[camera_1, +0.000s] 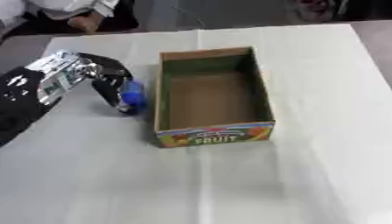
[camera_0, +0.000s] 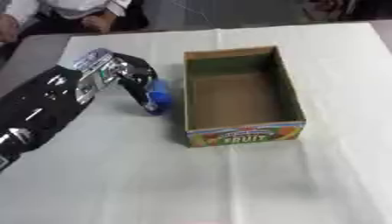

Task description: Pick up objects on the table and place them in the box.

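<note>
White cloth: covers the table, its bare near part closest to the camera. Left eye view: open cardboard box, printed front panel reading FRUIT, brown floor bare, standing upright on the cloth. Left hand: black and silver, entering from the view's left, fingers curled down round a blue object. Blue object: just left of the box's left wall, outside the box, at or close to cloth level; whether it touches the cloth cannot be told.

Right eye view: same arrangement. Blue object within the curled fingers, beside the box wall. Right hand: not shown.
</note>
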Robot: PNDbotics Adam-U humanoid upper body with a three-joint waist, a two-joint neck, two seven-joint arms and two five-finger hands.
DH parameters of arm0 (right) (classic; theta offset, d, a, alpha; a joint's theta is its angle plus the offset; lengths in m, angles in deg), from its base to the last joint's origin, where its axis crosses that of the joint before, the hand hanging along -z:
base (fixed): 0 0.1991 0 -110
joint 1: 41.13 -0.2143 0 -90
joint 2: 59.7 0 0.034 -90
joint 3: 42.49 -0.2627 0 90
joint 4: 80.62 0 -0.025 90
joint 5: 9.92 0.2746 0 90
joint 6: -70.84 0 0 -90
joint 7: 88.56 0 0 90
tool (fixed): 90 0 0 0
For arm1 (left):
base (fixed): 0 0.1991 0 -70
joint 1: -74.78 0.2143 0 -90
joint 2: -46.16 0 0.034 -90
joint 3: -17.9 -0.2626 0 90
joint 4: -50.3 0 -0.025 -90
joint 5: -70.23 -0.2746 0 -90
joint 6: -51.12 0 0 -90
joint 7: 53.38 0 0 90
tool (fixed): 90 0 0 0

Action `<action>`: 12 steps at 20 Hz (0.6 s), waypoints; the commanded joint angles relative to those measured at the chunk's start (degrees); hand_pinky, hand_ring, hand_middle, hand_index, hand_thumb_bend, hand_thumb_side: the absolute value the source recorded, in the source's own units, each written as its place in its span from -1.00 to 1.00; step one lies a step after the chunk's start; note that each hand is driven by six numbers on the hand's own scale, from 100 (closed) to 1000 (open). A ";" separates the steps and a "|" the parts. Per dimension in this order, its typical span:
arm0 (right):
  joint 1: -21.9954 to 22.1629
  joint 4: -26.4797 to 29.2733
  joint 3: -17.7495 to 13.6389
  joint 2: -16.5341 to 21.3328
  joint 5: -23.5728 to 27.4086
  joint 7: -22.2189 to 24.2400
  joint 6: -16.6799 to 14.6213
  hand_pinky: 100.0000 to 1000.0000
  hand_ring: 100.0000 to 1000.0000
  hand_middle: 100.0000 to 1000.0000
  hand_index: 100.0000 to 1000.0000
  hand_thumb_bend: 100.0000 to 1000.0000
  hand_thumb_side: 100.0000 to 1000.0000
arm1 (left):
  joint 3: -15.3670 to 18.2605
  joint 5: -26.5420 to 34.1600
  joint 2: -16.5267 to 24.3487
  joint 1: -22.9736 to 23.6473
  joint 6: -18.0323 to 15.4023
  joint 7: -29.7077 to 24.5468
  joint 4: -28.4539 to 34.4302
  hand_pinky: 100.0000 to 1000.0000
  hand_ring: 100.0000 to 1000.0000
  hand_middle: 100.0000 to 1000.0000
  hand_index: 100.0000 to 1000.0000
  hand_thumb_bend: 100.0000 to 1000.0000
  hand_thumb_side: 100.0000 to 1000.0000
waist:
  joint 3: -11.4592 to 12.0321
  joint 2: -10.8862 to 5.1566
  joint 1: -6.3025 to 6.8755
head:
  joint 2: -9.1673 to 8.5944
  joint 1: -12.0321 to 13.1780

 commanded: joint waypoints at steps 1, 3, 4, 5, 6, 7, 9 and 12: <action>-0.76 0.89 -0.65 0.89 -0.01 -0.02 -0.05 -0.72 -0.08 -0.11 0.11 -1.00 0.74 | 0.93 -0.47 2.09 -0.48 -0.10 4.21 1.99 -1.00 -1.00 -1.00 -0.53 -1.00 0.47 | 0.10 -0.62 -0.15 | 0.22 0.47; -0.65 0.89 -0.69 0.93 -0.09 -0.09 -0.07 -0.71 -0.08 -0.11 0.11 -1.00 0.74 | 1.26 -0.75 2.50 -0.55 0.00 4.59 2.92 -1.00 -1.00 -1.00 -0.54 -1.00 0.47 | 0.20 -0.66 -0.15 | 0.29 0.47; -0.58 0.89 -0.72 0.95 -0.14 -0.13 -0.06 -0.71 -0.08 -0.11 0.11 -1.00 0.74 | 1.46 -0.83 2.73 -0.64 0.12 4.56 3.46 -1.00 -1.00 -1.00 -0.54 -1.00 0.47 | 0.27 -0.69 -0.15 | 0.35 0.48; -0.51 0.89 -0.74 0.98 -0.20 -0.18 -0.05 -0.71 -0.08 -0.11 0.11 -1.00 0.74 | 1.68 -0.91 3.03 -0.76 0.28 4.44 4.09 -1.00 -1.00 -1.00 -0.54 -1.00 0.47 | 0.34 -0.73 -0.14 | 0.39 0.48; -0.44 0.89 -0.76 1.00 -0.25 -0.23 -0.05 -0.71 -0.08 -0.11 0.11 -1.00 0.74 | 1.87 -0.99 3.34 -0.85 0.46 4.23 4.70 -1.00 -1.00 -1.00 -0.54 -1.00 0.48 | 0.40 -0.77 -0.12 | 0.41 0.46; -0.36 0.89 -0.79 1.04 -0.30 -0.30 -0.05 -0.71 -0.08 -0.11 0.11 -1.00 0.74 | 2.11 -1.09 3.73 -0.96 0.66 3.96 5.42 -1.00 -1.00 -1.00 -0.54 -1.00 0.48 | 0.48 -0.81 -0.11 | 0.43 0.42; -0.18 0.89 -0.82 1.11 -0.41 -0.44 -0.05 -0.71 -0.08 -0.11 0.11 -1.00 0.74 | 2.64 -1.13 4.55 -1.13 1.21 3.31 6.82 -1.00 -1.00 -1.00 -0.54 -1.00 0.48 | 0.64 -0.91 -0.06 | 0.46 0.43; 0.09 0.89 -0.82 1.23 -0.63 -0.57 -0.03 -0.72 -0.08 -0.11 0.11 -1.00 0.74 | 3.39 -0.93 5.88 -1.23 2.14 2.16 8.86 -1.00 -1.00 -1.00 -0.55 -1.00 0.48 | 0.89 -1.07 0.00 | 0.54 0.40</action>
